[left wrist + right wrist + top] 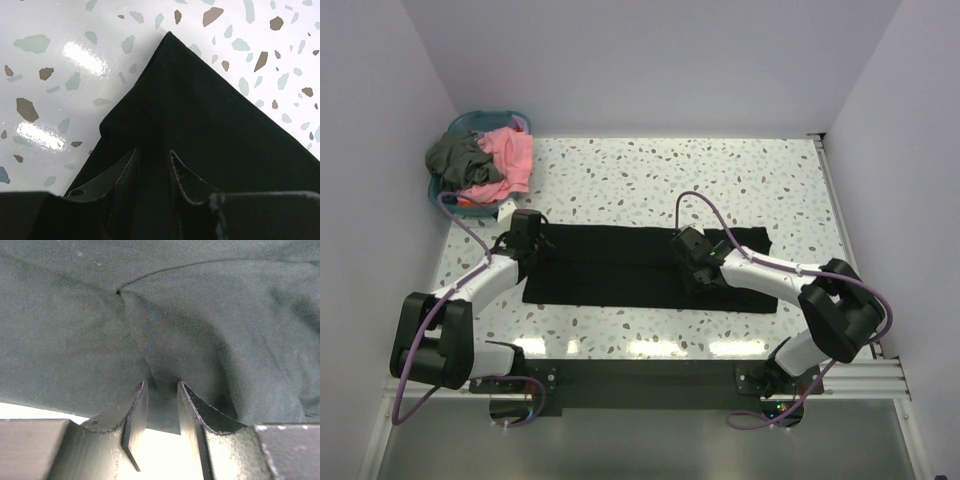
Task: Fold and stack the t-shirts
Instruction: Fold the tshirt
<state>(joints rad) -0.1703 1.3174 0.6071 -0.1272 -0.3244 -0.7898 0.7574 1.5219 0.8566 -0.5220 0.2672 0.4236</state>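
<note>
The black t-shirt [610, 268] lies as a long folded strip across the table's near half. My left gripper [528, 240] is at the strip's left end, part open just above the cloth. In the left wrist view [153, 157] black cloth [200, 110] shows through the narrow gap between the jaws, and a corner of the shirt points away. My right gripper [688, 262] is right of the strip's middle, closing on a raised fold of the shirt [200, 315], which shows not yet pinched in the right wrist view [162, 390]. The coral pink t-shirt [510, 158] and the dark grey t-shirt [455, 155] lie bunched at the far left.
The round blue basket [470, 122] holds the pink and grey shirts at the far left corner. The speckled white table [670, 180] ends at walls on the left, back and right. A metal rail [840, 375] runs along the near right edge.
</note>
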